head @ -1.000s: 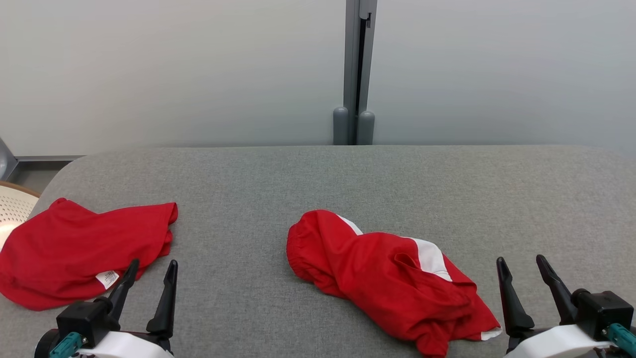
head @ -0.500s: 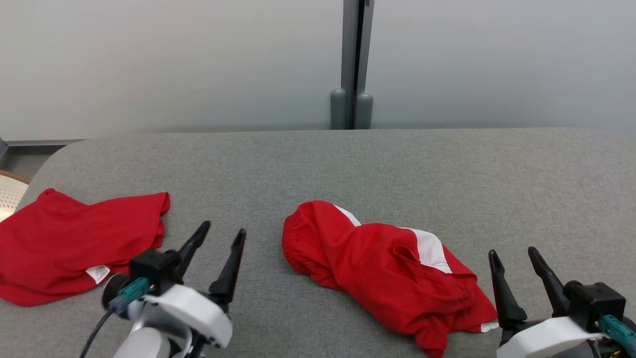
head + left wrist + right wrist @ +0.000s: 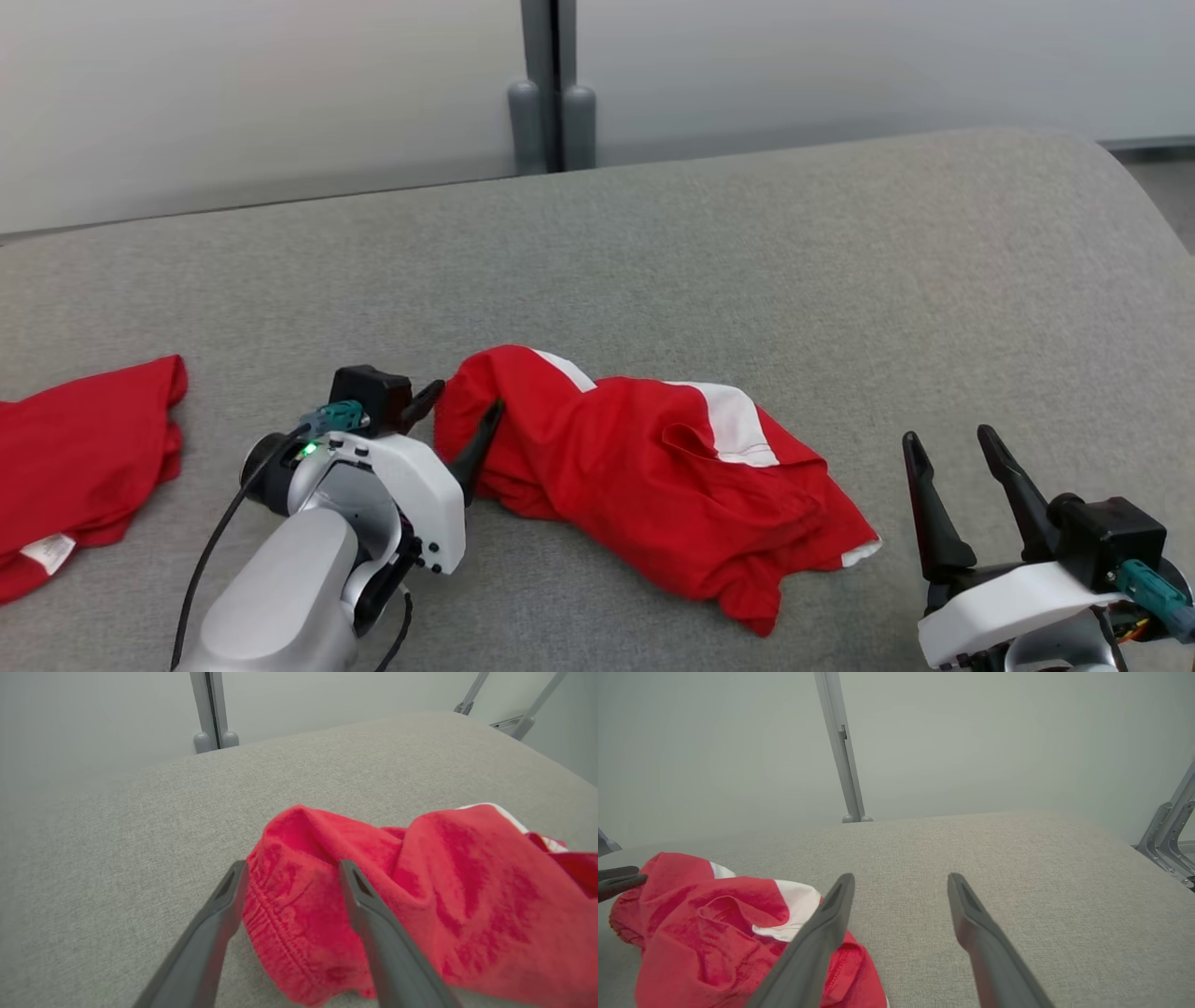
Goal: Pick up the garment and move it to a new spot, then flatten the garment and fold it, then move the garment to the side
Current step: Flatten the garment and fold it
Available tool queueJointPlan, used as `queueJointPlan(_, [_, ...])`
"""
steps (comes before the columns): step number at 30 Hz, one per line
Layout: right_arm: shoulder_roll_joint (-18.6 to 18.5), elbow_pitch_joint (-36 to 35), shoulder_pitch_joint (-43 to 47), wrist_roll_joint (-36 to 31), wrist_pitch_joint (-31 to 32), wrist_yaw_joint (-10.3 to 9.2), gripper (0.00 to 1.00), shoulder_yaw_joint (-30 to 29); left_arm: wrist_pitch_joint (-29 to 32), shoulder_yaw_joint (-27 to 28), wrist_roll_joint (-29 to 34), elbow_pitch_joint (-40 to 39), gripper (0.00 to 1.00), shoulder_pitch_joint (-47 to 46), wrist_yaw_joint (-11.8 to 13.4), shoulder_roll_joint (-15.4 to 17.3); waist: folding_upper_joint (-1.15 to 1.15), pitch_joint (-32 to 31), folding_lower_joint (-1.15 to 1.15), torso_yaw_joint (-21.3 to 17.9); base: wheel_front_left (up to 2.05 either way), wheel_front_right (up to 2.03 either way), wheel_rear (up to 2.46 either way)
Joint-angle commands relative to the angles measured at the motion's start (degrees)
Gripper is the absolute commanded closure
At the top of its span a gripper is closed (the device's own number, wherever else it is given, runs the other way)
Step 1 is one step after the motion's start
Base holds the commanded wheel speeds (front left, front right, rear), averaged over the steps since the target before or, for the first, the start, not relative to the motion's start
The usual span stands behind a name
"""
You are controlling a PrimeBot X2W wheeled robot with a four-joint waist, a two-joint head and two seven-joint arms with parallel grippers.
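Clearly your target is the crumpled red garment (image 3: 653, 467) with the white panels. It lies in a loose heap near the front edge of the grey fabric-covered table (image 3: 747, 233), roughly at its middle, and all of it rests on the surface. Its gathered, elastic-looking edge faces your left.

The left end effector (image 3: 469, 396) is released and spread wide at that edge. In the left wrist view one of its fingers (image 3: 219, 919) sits just outside the hem on bare table, while the other lies over the cloth. So the hem is between them but nothing is gripped.

The right end effector (image 3: 948, 434) is also released and empty. It hovers just beside the garment's far right corner, not touching it.

A second red garment (image 3: 84, 448) lies well apart at the far left.

You appear to be in the first step, at the approach to the pick-up. The next move probably calls for pressing the left fingers a little lower and clenching them on a good bunch of that hem. Make sure more than one thin layer is caught before you lift. The right one may need to take the opposite end.
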Motion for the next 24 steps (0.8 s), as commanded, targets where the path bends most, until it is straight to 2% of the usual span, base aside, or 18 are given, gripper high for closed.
queueJointPlan(1, [-0.1, 0.2, -0.8, 0.2, -0.4, -0.02, 0.00, 0.0, -0.4, -0.6, -0.3, 0.6, 1.00, -0.9, -0.3, 0.5, 0.00, 1.2, 0.00, -1.1, 0.00, 0.00, 0.00])
queueJointPlan(8, [-0.1, 1.0, -1.0, 0.7, -1.4, -0.02, 0.00, -0.7, -4.9, -6.0, 0.8, 1.9, 1.00, -2.6, -0.2, 3.1, 0.00, 1.3, 0.00, -0.5, 0.00, 0.00, 0.00])
queueJointPlan(15, [-0.1, 1.3, -0.7, 0.8, -1.7, -0.02, 0.00, -1.4, -10.0, -10.9, 6.0, -5.5, 1.00, 2.4, 0.4, 6.0, 0.00, 0.5, 0.00, 1.7, 0.00, 0.00, 0.00])
queueJointPlan(19, [-0.1, 1.3, -0.3, 0.8, -1.8, -0.02, 0.00, -1.4, -8.3, -13.1, 6.5, -11.0, 1.00, 8.3, 1.5, 7.9, 0.00, 0.2, 0.00, 3.1, 0.00, 0.00, 0.00])
queueJointPlan(24, [-0.1, 0.9, -0.6, 0.5, -1.3, -0.01, 0.00, -1.5, -4.8, -17.3, 7.1, -14.4, 1.00, 14.4, 1.5, 8.7, 0.00, 0.4, 0.00, 4.6, 0.00, 0.00, 0.00])
